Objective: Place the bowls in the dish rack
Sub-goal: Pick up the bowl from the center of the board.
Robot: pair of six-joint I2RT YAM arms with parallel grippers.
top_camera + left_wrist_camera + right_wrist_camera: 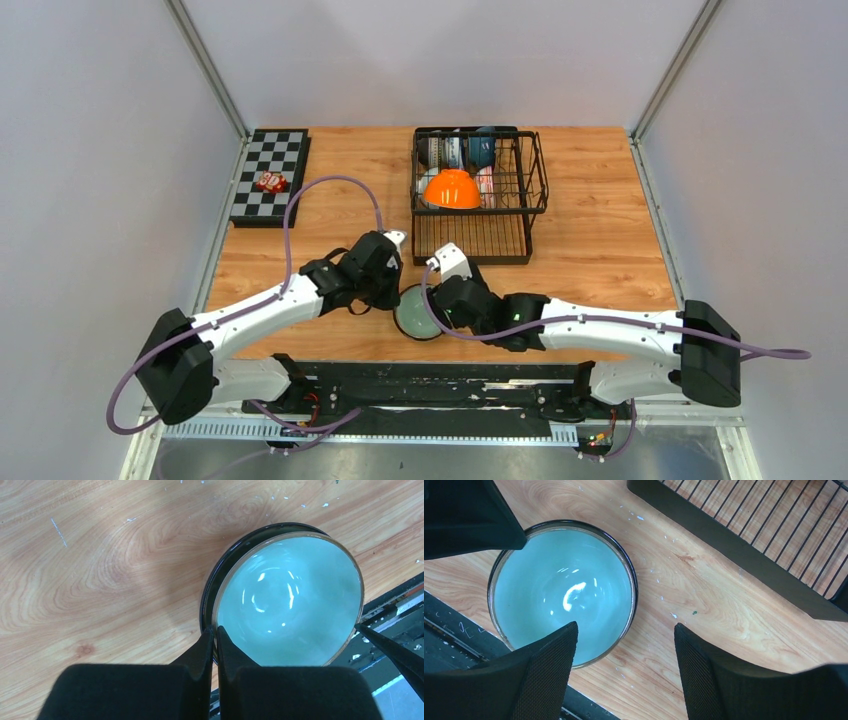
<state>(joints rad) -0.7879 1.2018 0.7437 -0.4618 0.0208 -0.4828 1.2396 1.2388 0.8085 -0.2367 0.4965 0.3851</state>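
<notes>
Left wrist view: left gripper (215, 647) seems pinched on the rim of the green bowl (290, 605) at the table (600, 240) edge; right gripper (624, 672) gapes beside it. Grasp step; next, lift it to the rack (472, 258).

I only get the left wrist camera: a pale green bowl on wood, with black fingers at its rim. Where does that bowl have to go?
Observer: Into the dish rack, a black wire one farther back on the table, just beyond the pale green bowl.
Operator: Is anything in it?
Observer: Yes. An orange bowl lies tipped in it, its orange outside showing, and more bowls stand behind.
Operator: What's the black point at my right edge?
Observer: The right gripper. It's open, with one finger over the bowl's inside and one outside.
</notes>
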